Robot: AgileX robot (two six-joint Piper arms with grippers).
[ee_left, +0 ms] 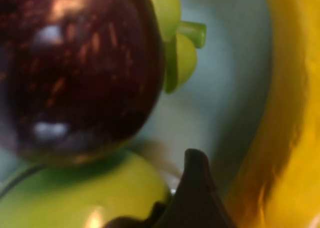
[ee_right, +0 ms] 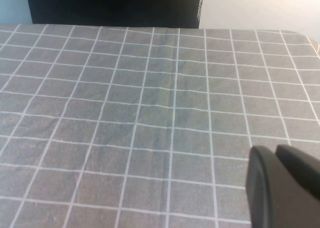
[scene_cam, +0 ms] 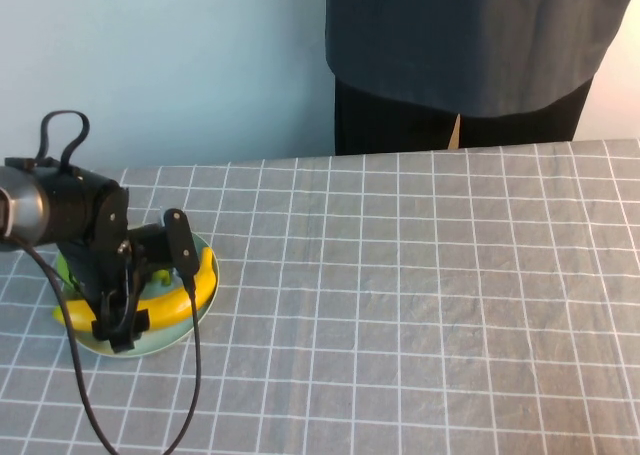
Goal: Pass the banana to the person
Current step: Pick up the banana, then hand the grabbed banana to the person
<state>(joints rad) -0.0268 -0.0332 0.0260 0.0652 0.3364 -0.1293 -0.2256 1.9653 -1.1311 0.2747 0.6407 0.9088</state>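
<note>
Soft, even room light is falling across the counter [scene_cam: 420,305], casting only faint shadows. In the left wrist view everything is blurring at close range, with white glare spots shining on the dark purple fruit [ee_left: 75,67] near ten o'clock.

Left arm [scene_cam: 70,210]: matte black housing with a silver-grey cylindrical section at the picture's left edge.
Cables: a black cable [scene_cam: 60,130] loops above the arm; another trails down across the table toward the near edge.
Left gripper [scene_cam: 150,285]: black, angular fingers, over the plate at the table's left; one dark pointed fingertip [ee_left: 196,188] shows in the left wrist view.
Right gripper [ee_right: 282,188]: smooth rounded black plastic, seen only in the right wrist view, above the cloth.
</note>
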